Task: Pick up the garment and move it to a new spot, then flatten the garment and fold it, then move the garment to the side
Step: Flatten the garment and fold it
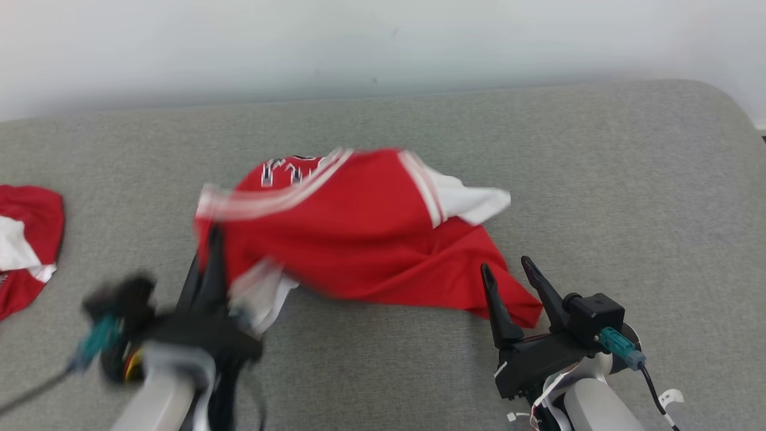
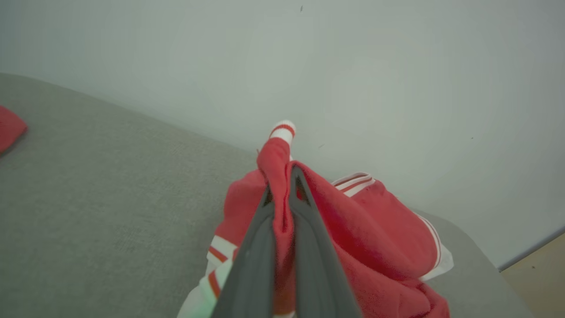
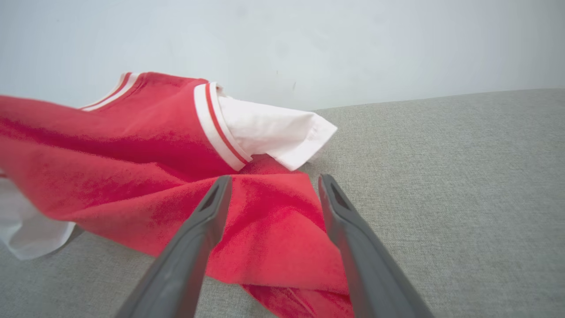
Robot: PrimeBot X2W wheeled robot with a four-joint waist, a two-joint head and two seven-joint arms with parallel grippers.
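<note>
The garment (image 1: 359,233) is a red jersey with white sleeves and red-and-white striped trim, lying crumpled on the grey cushion (image 1: 628,179). My left gripper (image 1: 209,251) is shut on a fold at the garment's left edge; in the left wrist view the red cloth (image 2: 375,229) is pinched between the two fingers (image 2: 251,256) and lifted off the surface. My right gripper (image 1: 508,269) stands open over the garment's lower right corner (image 3: 273,229), one finger on each side of the cloth, gripping nothing.
A second red and white garment (image 1: 24,239) lies at the cushion's left edge. A pale wall (image 1: 383,42) runs behind the cushion. Bare grey fabric stretches to the right of my right gripper, and a strip of floor (image 2: 538,269) shows past the cushion's end.
</note>
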